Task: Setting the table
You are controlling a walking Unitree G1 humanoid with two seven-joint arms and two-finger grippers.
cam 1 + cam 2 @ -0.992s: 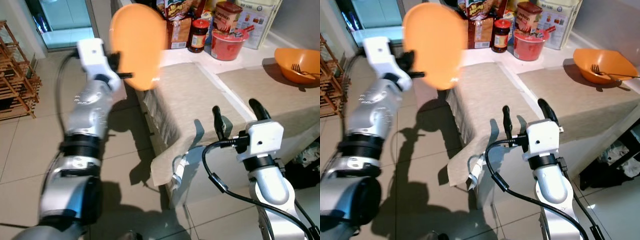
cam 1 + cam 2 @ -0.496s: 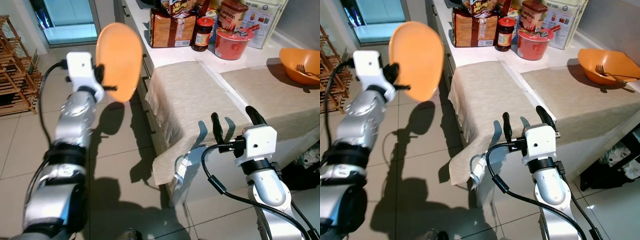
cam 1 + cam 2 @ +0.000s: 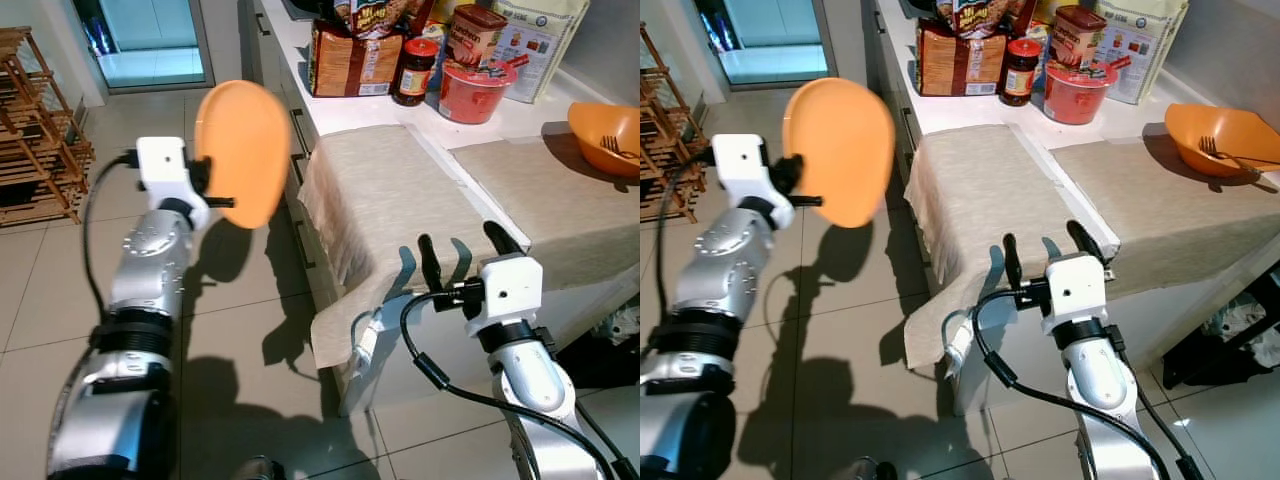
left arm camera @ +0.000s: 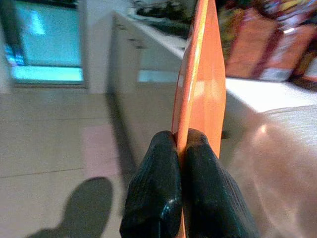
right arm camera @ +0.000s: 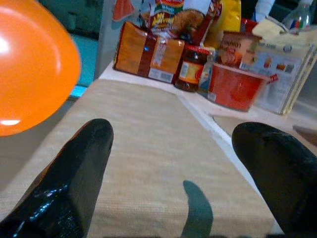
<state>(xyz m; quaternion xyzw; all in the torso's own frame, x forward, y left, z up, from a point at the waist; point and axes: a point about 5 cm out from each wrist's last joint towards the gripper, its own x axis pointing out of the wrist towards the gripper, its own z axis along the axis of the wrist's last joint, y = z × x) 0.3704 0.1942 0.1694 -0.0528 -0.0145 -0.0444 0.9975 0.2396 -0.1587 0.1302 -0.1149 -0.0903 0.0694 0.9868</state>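
— Head view?
— I'm holding the orange plate (image 3: 243, 153) upright off the counter's end, left gripper (image 3: 215, 187) pinching its rim, clearing the beige placemat (image 3: 395, 195).
— Left wrist?
— Fingers (image 4: 156, 193) clamping it edge-on.
— Right wrist?
— Right gripper (image 5: 178, 178) is waiting spread, facing the mat.

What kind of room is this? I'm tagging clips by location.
Most likely a home kitchen: a white counter holds a jar and food packets, with beige placemats laid out and a tiled floor below.
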